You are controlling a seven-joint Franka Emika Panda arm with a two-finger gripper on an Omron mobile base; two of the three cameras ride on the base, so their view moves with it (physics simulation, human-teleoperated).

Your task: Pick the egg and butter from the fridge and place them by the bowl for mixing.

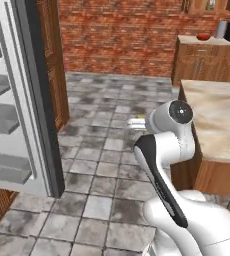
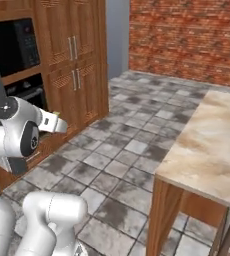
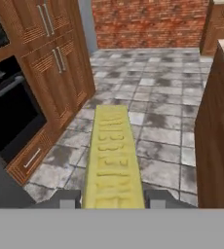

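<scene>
Butter (image 3: 113,158) clamped lengthwise btw gripper (image 3: 113,198) fingers, held above tiled floor (image 3: 162,97). Wood cabinets (image 3: 50,63) and black oven (image 3: 9,116) to one side of butter, island counter (image 2: 212,145) opp side. Fridge (image 1: 22,100) door open. Red bowl (image 1: 203,36) on far counter by brick wall (image 1: 122,35).

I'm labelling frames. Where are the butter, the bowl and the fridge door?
butter (image 3: 113,160): hand view, middle of its yellow top face.
bowl (image 1: 203,36): left base view, red side.
fridge door (image 1: 41,100): left base view, dark edge.
</scene>
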